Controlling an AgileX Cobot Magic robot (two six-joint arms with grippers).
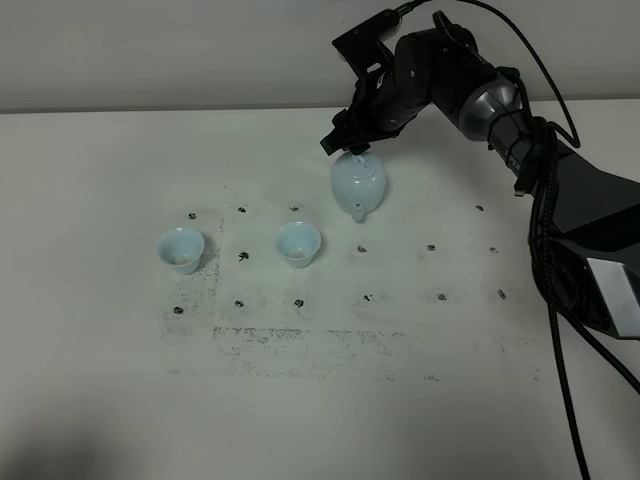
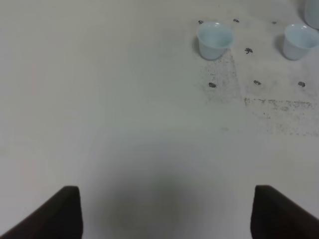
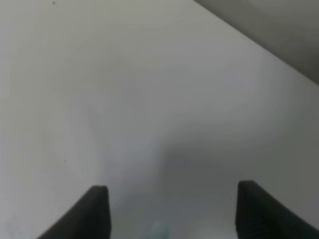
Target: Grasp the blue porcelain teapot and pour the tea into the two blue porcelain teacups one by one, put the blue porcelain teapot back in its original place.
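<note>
Right gripper [image 1: 347, 143] wide open, empty, above blue porcelain teapot [image 1: 358, 185], upper centre. Glossy, slippery, fragile: you take handle [image 1: 360, 154], not body.

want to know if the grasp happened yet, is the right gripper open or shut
Open: the right gripper's fingers stand wide apart in the wrist view, with nothing clamped between them.

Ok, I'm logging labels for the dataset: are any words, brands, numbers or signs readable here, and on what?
No readable text anywhere.
Teapot and cups: plain glaze, no marks showing.
Table: only dark specks, not characters.
Arm: no legible label shows.
</note>
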